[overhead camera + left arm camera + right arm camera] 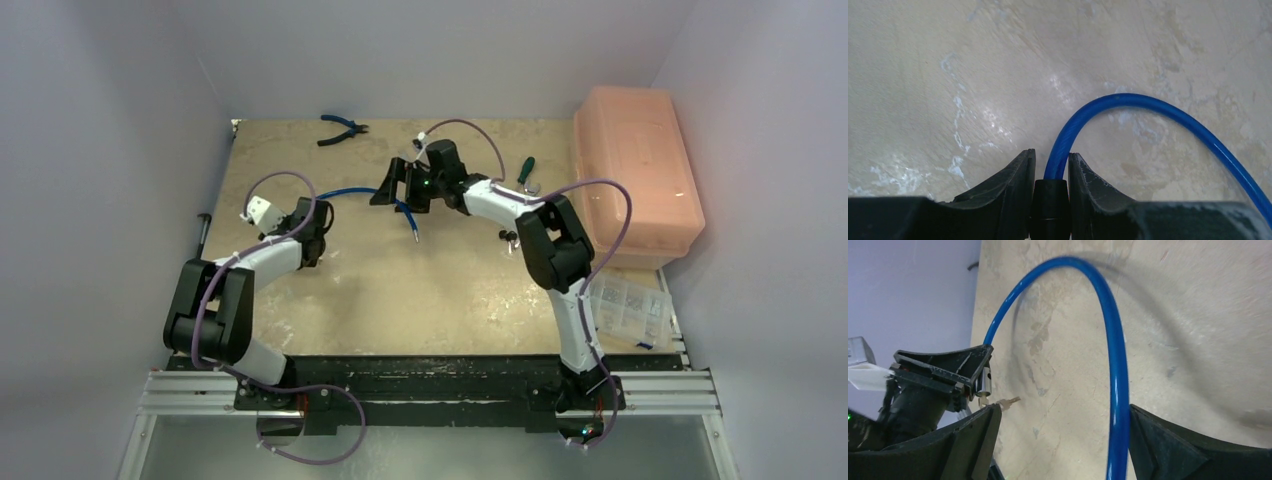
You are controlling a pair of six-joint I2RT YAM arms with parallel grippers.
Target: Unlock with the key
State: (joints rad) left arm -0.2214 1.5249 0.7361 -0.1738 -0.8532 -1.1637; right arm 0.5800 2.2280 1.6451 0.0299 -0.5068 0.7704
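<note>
Scuffed beige desk (400, 300) carries the blue cable lock (355, 192), which arcs from about 9 o'clock toward 12. Its black end is clamped in the left gripper (1050, 161), and a small key (1009, 401) shows just beside the silver lock barrel (983, 382). The right gripper (398, 186) is spread wide around the cable's far stretch — not pinching it — with pliers (342, 128) at 11 o'clock and a pink box (640, 175) at 2 o'clock.

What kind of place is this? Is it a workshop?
Probably a robot test bench in a lab: a worn table boxed in by plain walls, two robot arms bolted at its edge, and tools like pliers and a screwdriver.
</note>
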